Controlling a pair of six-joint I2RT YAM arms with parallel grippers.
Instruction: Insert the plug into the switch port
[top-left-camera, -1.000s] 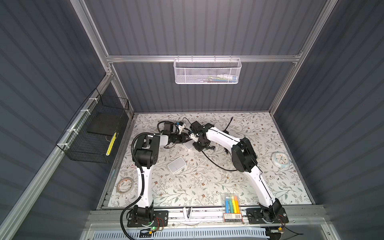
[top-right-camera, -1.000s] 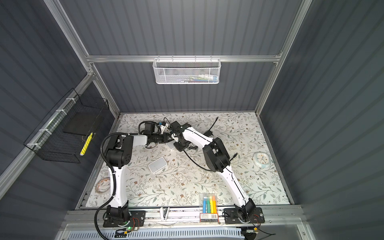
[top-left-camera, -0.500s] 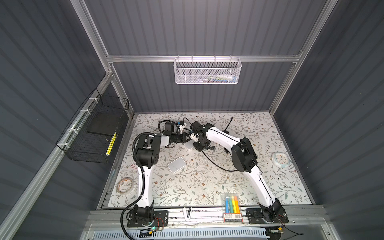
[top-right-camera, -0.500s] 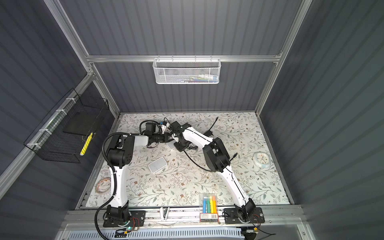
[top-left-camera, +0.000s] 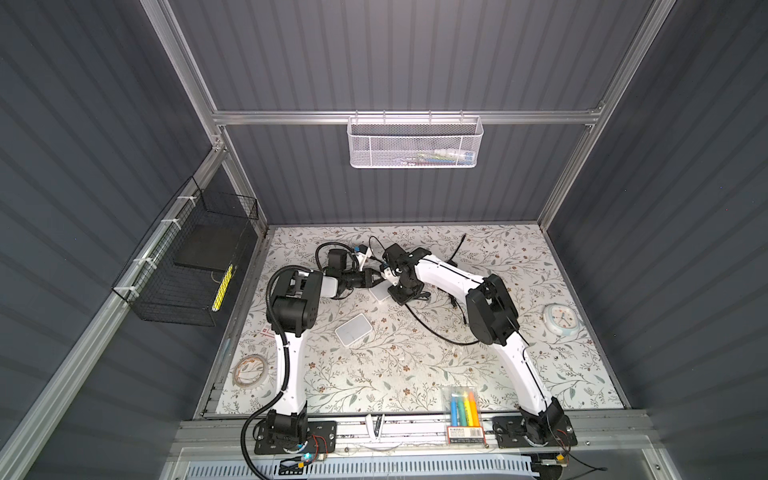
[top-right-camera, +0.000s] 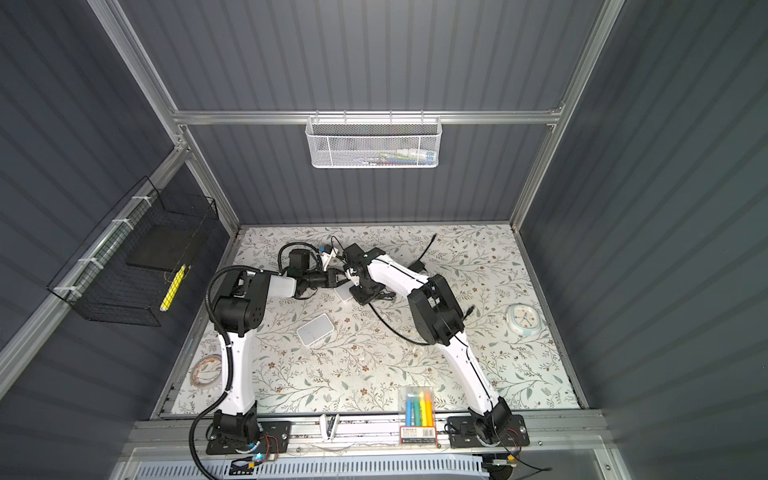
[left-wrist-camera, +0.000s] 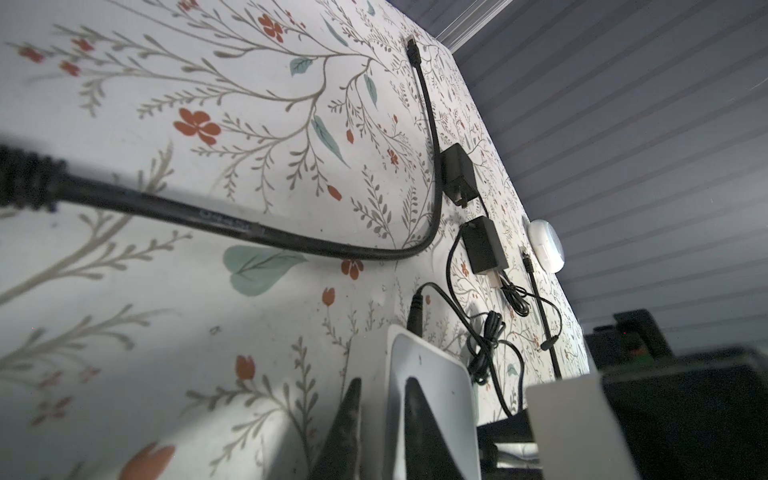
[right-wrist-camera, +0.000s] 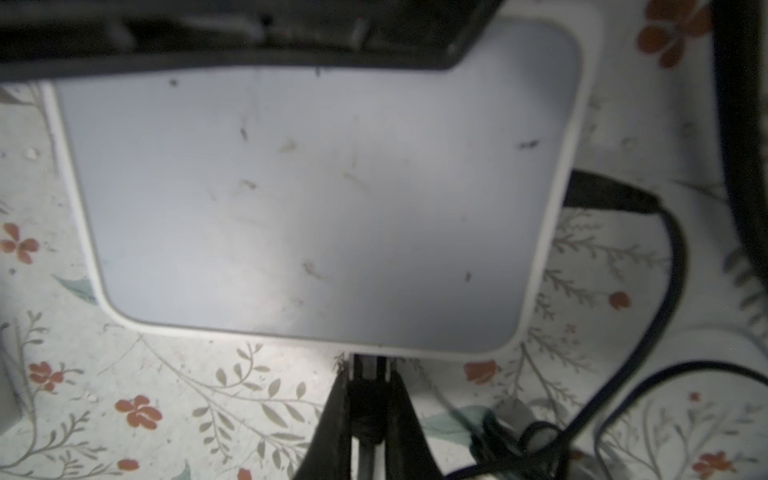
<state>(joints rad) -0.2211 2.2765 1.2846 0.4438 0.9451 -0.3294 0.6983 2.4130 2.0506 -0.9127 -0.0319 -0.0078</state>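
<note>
The white switch (right-wrist-camera: 316, 199) lies flat on the floral table, and in both top views only a corner of it (top-left-camera: 379, 293) (top-right-camera: 343, 293) shows between the two arms. My left gripper (left-wrist-camera: 384, 419) (top-left-camera: 375, 279) is part open around one edge of the switch (left-wrist-camera: 428, 374), with a finger at each face. My right gripper (right-wrist-camera: 365, 399) (top-left-camera: 391, 286) is shut on a small black plug (right-wrist-camera: 365, 409). The plug's tip is at the switch's side wall, and I cannot tell how deep it sits. Another black plug (right-wrist-camera: 606, 195) is in the adjoining side.
A second white box (top-left-camera: 353, 329) lies free nearer the front. Black cables (left-wrist-camera: 249, 228) and two black adapters (left-wrist-camera: 457, 174) (left-wrist-camera: 484, 245) lie to the right of the switch. A round clock (top-left-camera: 560, 319), a tape roll (top-left-camera: 249, 371) and a marker case (top-left-camera: 463, 405) sit near the table's edges.
My left gripper has moved a little to the right and narrowed around the switch's edge. The right arm and the plug have shifted slightly to the right.
</note>
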